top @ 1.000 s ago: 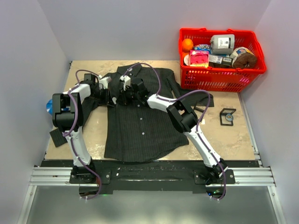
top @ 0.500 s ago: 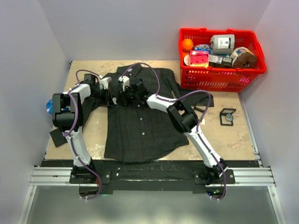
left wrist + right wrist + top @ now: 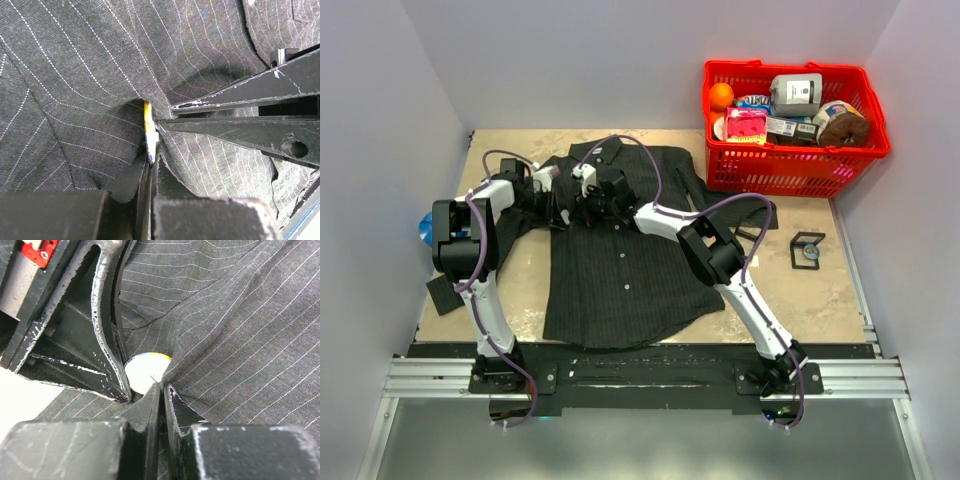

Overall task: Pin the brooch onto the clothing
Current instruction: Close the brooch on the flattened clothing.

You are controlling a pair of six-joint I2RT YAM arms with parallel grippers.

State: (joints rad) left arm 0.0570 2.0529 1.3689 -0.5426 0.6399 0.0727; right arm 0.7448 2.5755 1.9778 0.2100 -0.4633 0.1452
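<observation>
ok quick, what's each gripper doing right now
left gripper: jaws shut on the brooch
right gripper: jaws shut on a pinch of the shirt

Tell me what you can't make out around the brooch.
- Brooch face: edge-on in left wrist view, half under shirt in right wrist view.
- Pin tip, through the cloth or not: folds hide it.
- Right tool catch, pin or cloth: its own tips hide it.
- Top view: the brooch is only a small white spot between left tool and right tool.

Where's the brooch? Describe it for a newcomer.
Find the dark pinstriped shirt. Near its collar the left end effector and right end effector meet. The brooch is the small round white disc between them, yellow-rimmed against dark cloth.
</observation>
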